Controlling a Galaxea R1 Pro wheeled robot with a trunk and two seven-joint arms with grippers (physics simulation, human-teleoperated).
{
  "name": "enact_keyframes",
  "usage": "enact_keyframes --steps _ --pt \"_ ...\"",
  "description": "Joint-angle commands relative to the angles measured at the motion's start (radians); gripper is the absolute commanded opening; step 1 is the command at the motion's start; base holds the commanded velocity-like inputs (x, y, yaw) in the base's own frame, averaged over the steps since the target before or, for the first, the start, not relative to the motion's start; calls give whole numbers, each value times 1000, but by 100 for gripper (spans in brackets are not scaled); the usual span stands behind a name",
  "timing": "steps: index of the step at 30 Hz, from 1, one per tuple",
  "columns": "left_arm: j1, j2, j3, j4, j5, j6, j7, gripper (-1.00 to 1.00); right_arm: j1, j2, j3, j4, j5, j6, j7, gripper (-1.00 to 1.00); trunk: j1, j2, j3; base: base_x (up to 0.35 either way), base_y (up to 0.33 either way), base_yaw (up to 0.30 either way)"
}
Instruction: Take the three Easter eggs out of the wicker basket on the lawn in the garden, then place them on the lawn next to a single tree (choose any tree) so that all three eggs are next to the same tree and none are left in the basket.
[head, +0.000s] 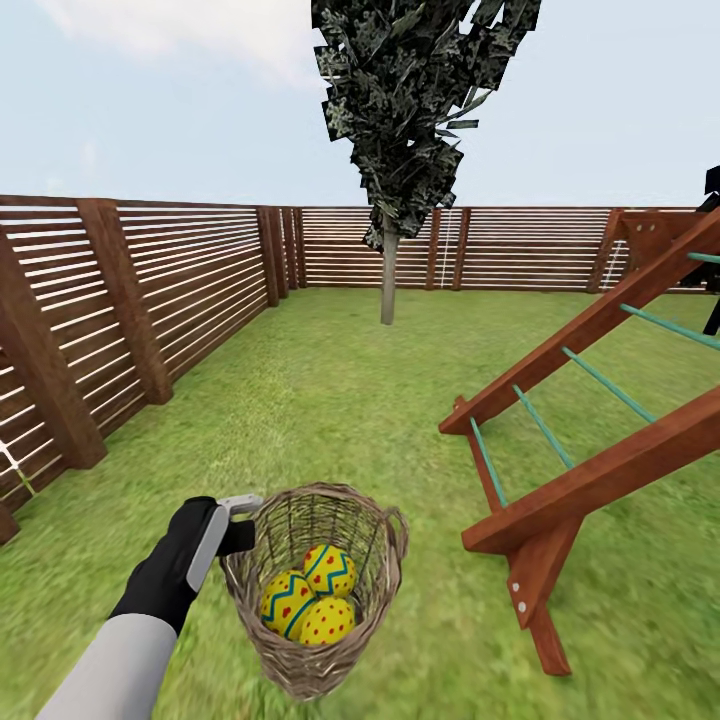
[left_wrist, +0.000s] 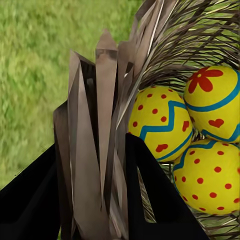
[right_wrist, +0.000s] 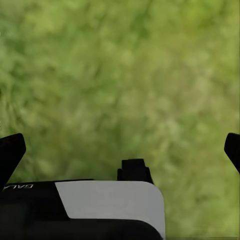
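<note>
The wicker basket (head: 305, 672) sits low in the head view, just ahead of me above the lawn (head: 330, 400). Three yellow Easter eggs (head: 329, 570) (head: 287, 603) (head: 325, 622) lie together in its bottom. My left gripper (head: 240, 520) is shut on the basket's near-left rim. In the left wrist view the black fingers (left_wrist: 150, 190) straddle the woven wall (left_wrist: 105, 125), with the eggs (left_wrist: 160, 122) (left_wrist: 215, 102) (left_wrist: 207, 177) just inside. My right gripper (right_wrist: 123, 142) is open over bare grass. The pale-trunked tree (head: 388, 270) stands far ahead near the fence.
A reddish-brown slatted fence (head: 180, 270) runs along the left and the back. A wooden climbing frame (head: 600, 400) with teal rungs takes up the right side, its foot close to the basket. A black tree (head: 712, 200) shows at the right edge. Open grass leads toward the tree.
</note>
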Motion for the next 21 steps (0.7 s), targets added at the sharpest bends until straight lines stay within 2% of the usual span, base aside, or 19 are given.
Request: enact_keyframes --steps 1,7,21 --pt "-1 1 2 -1 11 3 8 -100 -1 -2 -8 3 9 -7 2 100 0 -1 -1 0 0 0" --pt "-1 4 2 -3 11 3 8 -100 3 -1 -8 5 10 -6 6 100 0 -1 -4 0 0 9" --pt "-1 0 2 -1 11 3 8 -100 10 -2 -8 5 4 -6 5 100 0 -1 -26 0 0 77"
